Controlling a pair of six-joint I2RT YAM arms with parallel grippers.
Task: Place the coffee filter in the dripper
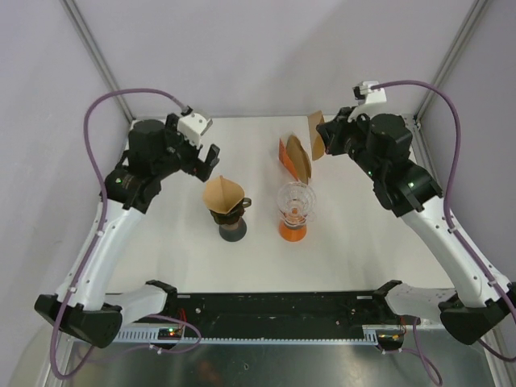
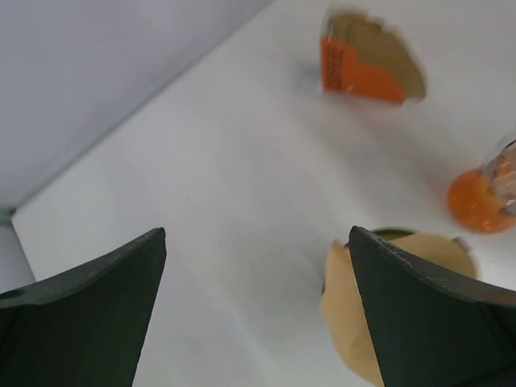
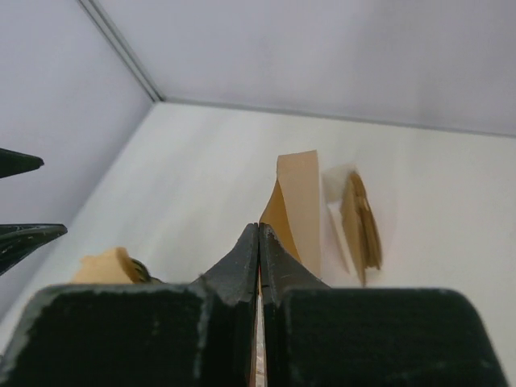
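My right gripper (image 1: 322, 142) (image 3: 259, 227) hangs at the back right, shut on a brown paper coffee filter (image 1: 315, 131) (image 3: 300, 205) that sticks up past its tips. A clear glass dripper (image 1: 295, 198) on an orange base (image 2: 476, 201) stands mid-table, in front of and slightly left of that filter. To its left, a dark dripper (image 1: 233, 228) holds another brown filter (image 1: 222, 193) (image 2: 345, 310) opened as a cone. My left gripper (image 1: 208, 164) (image 2: 258, 234) is open just behind and left of that cone, with nothing between its fingers.
An orange packet of folded filters (image 1: 293, 158) (image 2: 361, 77) (image 3: 359, 219) stands behind the glass dripper, close to my right gripper. Pale enclosure walls rise at the table's back and sides.
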